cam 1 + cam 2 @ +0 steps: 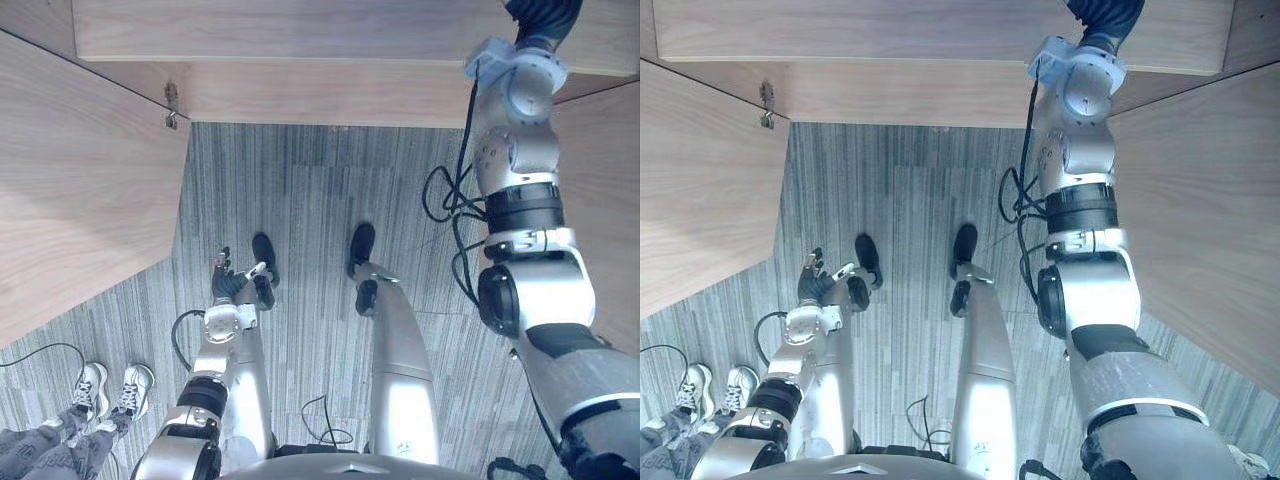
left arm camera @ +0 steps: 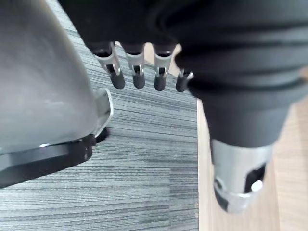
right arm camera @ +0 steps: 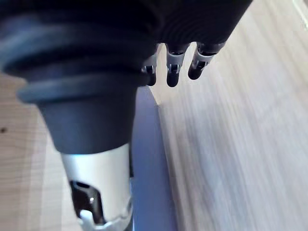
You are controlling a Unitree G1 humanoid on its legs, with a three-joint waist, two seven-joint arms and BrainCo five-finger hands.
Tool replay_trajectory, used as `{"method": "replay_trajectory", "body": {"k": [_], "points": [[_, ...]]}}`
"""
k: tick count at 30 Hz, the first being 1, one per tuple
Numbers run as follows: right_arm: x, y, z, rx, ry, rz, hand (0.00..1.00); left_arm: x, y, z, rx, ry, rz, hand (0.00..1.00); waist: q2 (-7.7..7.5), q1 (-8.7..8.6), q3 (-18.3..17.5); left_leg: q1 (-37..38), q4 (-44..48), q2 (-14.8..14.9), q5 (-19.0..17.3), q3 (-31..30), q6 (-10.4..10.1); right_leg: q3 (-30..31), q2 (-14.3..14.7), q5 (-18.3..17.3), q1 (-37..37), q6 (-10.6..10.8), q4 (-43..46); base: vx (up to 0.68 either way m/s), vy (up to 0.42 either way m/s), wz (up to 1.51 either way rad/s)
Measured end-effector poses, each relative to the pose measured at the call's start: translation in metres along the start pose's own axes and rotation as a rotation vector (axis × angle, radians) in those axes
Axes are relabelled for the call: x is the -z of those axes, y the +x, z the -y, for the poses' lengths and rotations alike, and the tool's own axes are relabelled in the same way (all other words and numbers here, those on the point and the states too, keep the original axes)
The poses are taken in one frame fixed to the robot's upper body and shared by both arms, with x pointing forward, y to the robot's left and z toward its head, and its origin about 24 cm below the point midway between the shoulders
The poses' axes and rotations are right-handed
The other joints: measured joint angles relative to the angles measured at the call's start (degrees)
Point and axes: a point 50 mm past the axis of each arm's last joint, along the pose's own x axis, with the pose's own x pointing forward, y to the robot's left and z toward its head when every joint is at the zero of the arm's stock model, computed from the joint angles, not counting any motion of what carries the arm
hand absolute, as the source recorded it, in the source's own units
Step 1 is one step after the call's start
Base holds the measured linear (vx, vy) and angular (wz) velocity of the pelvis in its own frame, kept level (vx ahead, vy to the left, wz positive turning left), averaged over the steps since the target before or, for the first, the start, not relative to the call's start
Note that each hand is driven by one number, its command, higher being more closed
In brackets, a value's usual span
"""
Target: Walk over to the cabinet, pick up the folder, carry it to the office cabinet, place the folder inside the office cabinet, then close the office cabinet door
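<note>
Left hand [image 1: 232, 285] hangs low beside the robot over the carpet [image 1: 300, 190], its dark-tipped fingers straight and slack with nothing in them.

Right hand [image 3: 172, 65] is raised to the cabinet [image 1: 300, 90], and its fingers are likewise extended and relaxed, not curled. The folder [image 3: 147, 159] shows in the right wrist view as a flat, bluish strip running between two pale wood surfaces. It lies just beside the thumb, and its far end reaches the fingertips. I cannot tell whether they touch it.

From the head, a broad left panel [image 1: 80, 200] of light wood grain slants in, its straight lower edge cutting across the floor. A small metal hinge [image 1: 172, 108] sits at its upper corner, where it meets the cabinet's front. The cabinet spans the top of the view as smooth horizontal boards with square edges. Below it the carpet is grey with fine stripes, an open wedge of floor between the panels. A right panel [image 1: 610, 200] of the same wood closes that side, just beside the raised arm.

At the lower left, well apart from the cabinet, a person's pale shoes [image 1: 112, 390] stand on the carpet.
</note>
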Motion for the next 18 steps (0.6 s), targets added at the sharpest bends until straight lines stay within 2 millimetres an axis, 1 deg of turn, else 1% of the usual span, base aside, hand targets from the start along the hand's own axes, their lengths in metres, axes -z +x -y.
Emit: {"method": "replay_trajectory", "body": {"k": [3, 8, 10, 12, 15, 18], "points": [[0.005, -0.008, 0.006, 0.003, -0.062, 0.025, 0.00, 0.000, 0.000, 0.001, -0.003, -0.002, -0.001, 0.00, 0.00, 0.11, 0.0, 0.3, 0.0, 0.1, 0.0, 0.2, 0.0, 0.2, 0.1, 0.0, 0.1, 0.0, -0.2, -0.02, -0.007, -0.02], [0.006, -0.015, 0.015, 0.006, -0.160, 0.062, 0.00, 0.000, 0.000, 0.001, -0.010, -0.002, 0.000, 0.00, 0.00, 0.06, 0.0, 0.5, 0.0, 0.2, 0.0, 0.0, 0.1, -0.2, 0.1, 0.1, 0.6, 0.0, -0.6, 0.00, 0.000, 0.00], [0.009, -0.018, 0.017, 0.006, -0.196, 0.059, 0.00, 0.000, 0.000, 0.001, -0.011, -0.002, -0.002, 0.00, -0.01, 0.01, 0.0, 0.6, -0.1, 0.2, -0.1, -0.2, 0.1, -0.5, 0.1, 0.1, 0.9, 0.0, -0.9, 0.00, 0.000, 0.00], [0.011, -0.020, 0.019, 0.001, -0.203, 0.056, 0.00, 0.000, 0.000, 0.000, -0.012, -0.003, -0.005, 0.00, -0.01, 0.15, 0.0, 0.6, -0.1, 0.2, -0.1, -0.2, 0.1, -0.5, 0.1, 0.1, 1.0, 0.0, -0.9, 0.00, 0.000, 0.00], [0.013, -0.025, 0.020, -0.021, -0.244, 0.070, 0.00, 0.000, 0.000, -0.003, -0.026, -0.010, -0.006, 0.00, -0.01, 0.21, 0.0, 0.6, -0.2, 0.2, -0.1, -0.2, 0.1, -0.5, 0.1, 0.1, 1.0, 0.0, -1.0, 0.00, 0.000, 0.00], [0.020, -0.029, 0.021, -0.080, -0.301, 0.060, 0.00, 0.000, 0.001, -0.004, -0.024, 0.009, -0.001, 0.00, -0.04, 0.17, 0.0, 0.6, -0.4, 0.2, -0.1, -0.2, 0.1, -0.5, 0.1, 0.1, 1.0, 0.0, -1.1, 0.00, 0.000, 0.00]]}}
